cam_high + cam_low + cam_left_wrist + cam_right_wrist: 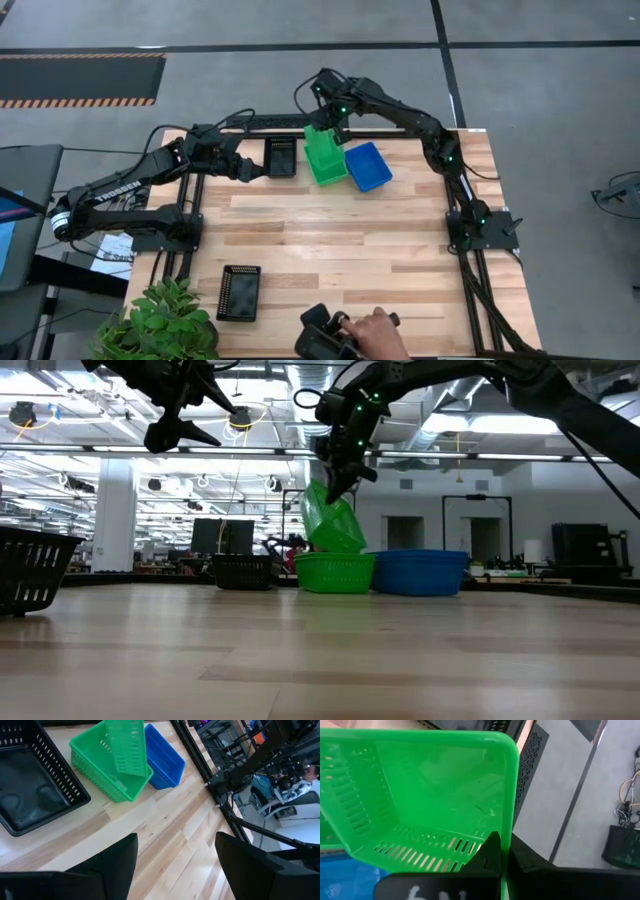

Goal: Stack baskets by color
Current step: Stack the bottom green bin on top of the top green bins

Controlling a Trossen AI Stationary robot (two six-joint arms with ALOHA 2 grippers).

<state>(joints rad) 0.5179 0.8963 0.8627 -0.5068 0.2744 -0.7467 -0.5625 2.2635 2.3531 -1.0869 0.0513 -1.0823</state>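
1. My right gripper has its fingers clamped on a tilted green basket, upper centre, above the green stack.
2. Tilted, it could jam crooked.
3. My left gripper waits, fingers apart.

- Wooden plank counter — bare across its middle.
- Far edge: black basket, green basket, blue basket touching it on the right.
- Near left — second black basket; a plant overlaps the corner.
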